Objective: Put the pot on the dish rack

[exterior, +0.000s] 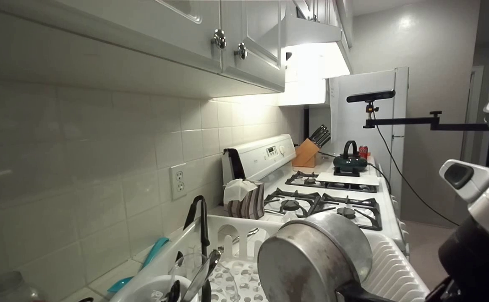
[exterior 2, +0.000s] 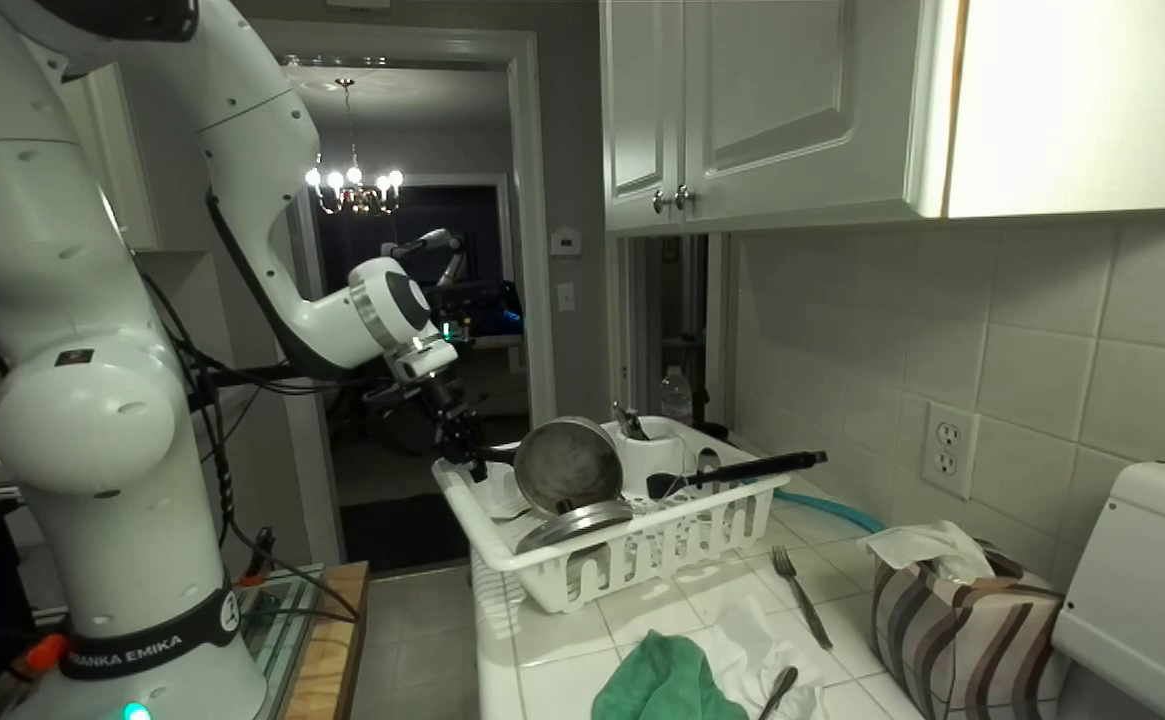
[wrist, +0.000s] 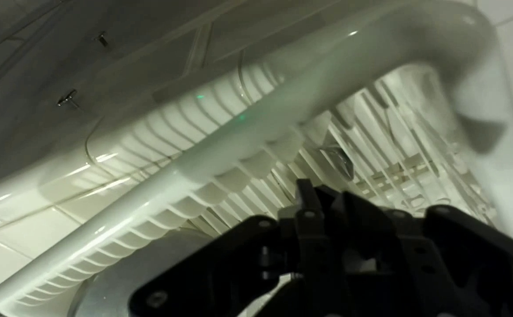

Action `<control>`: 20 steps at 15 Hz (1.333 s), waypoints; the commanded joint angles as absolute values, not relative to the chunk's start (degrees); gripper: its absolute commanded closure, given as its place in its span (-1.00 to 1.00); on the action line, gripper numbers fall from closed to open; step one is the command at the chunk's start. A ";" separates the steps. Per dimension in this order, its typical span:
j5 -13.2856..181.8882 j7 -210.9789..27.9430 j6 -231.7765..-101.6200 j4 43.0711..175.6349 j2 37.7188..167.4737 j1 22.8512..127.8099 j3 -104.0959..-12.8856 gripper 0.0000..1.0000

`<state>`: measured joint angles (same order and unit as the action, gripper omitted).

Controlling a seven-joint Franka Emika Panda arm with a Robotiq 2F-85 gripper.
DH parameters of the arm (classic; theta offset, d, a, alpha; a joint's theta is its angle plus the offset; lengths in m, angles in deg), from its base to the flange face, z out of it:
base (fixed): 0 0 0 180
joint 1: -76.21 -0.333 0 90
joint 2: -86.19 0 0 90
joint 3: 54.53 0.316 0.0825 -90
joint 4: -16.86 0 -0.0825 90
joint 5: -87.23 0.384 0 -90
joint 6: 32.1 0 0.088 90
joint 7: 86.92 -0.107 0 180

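Note:
The pot [exterior: 303, 264] is brushed steel with a black handle. It stands tilted on its side in the white dish rack [exterior: 395, 268], its hollow facing the camera in an exterior view [exterior 2: 569, 465]. The domed lid [exterior 2: 577, 525] leans beside it at the rack's [exterior 2: 482, 535] stove end. My gripper [exterior 2: 479, 468] is at the rack's front corner, at the end of the pot's handle. In the wrist view the fingers [wrist: 337, 200] are close together around a dark piece, which appears to be the handle. The rack's rim [wrist: 247, 136] passes close by; the pot's body seems hidden behind the gripper.
A white cutlery holder [exterior 2: 647, 462] and a black-handled utensil [exterior 2: 762, 465] are in the rack. A green cloth [exterior 2: 667, 680], a fork [exterior 2: 800, 598] and a tissue box [exterior 2: 962, 640] are on the counter. The stove [exterior: 345, 214] stands beside the rack.

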<state>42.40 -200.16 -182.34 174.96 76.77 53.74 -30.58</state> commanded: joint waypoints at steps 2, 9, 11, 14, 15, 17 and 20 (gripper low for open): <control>43.94 -201.68 -182.20 174.95 78.09 52.18 -31.05 0.97; 43.91 -203.67 -180.06 174.92 77.95 52.28 -31.27 -0.32; 48.42 -203.18 -176.24 174.88 77.04 53.48 -29.51 -0.60; 55.17 -203.21 -165.77 174.48 74.08 52.92 -28.61 -0.98; 55.84 -203.47 -161.31 174.20 72.86 53.03 -28.10 -1.00; 56.02 -203.79 -152.72 172.72 72.67 53.63 -27.35 -1.00; 55.40 -203.39 -143.04 170.11 72.96 53.78 -26.80 -1.00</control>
